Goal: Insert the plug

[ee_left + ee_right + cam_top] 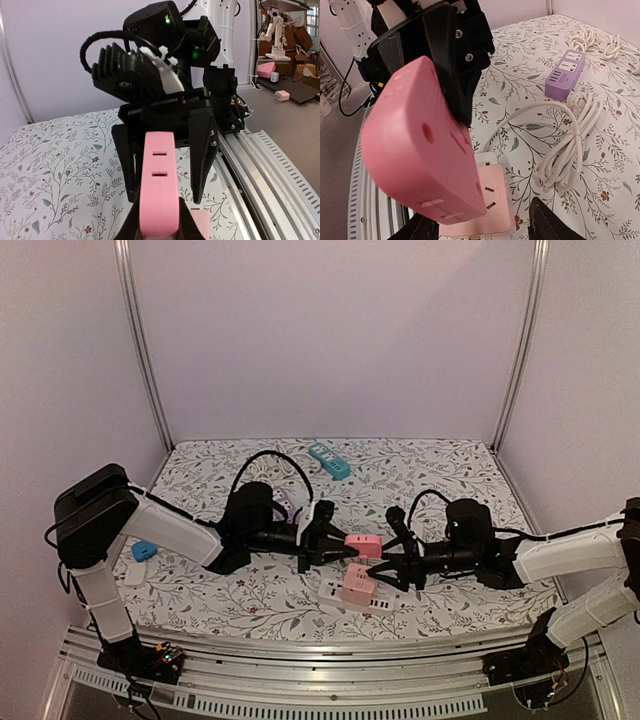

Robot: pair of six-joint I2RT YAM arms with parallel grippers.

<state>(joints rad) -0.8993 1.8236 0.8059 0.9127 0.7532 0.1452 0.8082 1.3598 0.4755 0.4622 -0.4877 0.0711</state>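
Note:
My left gripper is shut on a pink plug block and holds it level above the table, pointing right. In the left wrist view the pink block stands between my left gripper's fingertips, two slots on its top face. My right gripper faces it, open, with its black fingers on either side of the block's far end and gaps showing. In the right wrist view the block fills the left above the open right gripper. A pink and white power strip lies on the table below.
A purple power strip with a coiled white cable lies further back. A teal power strip lies at the back of the floral mat. A small blue object and a white one lie at the left edge. An aluminium rail runs along the near edge.

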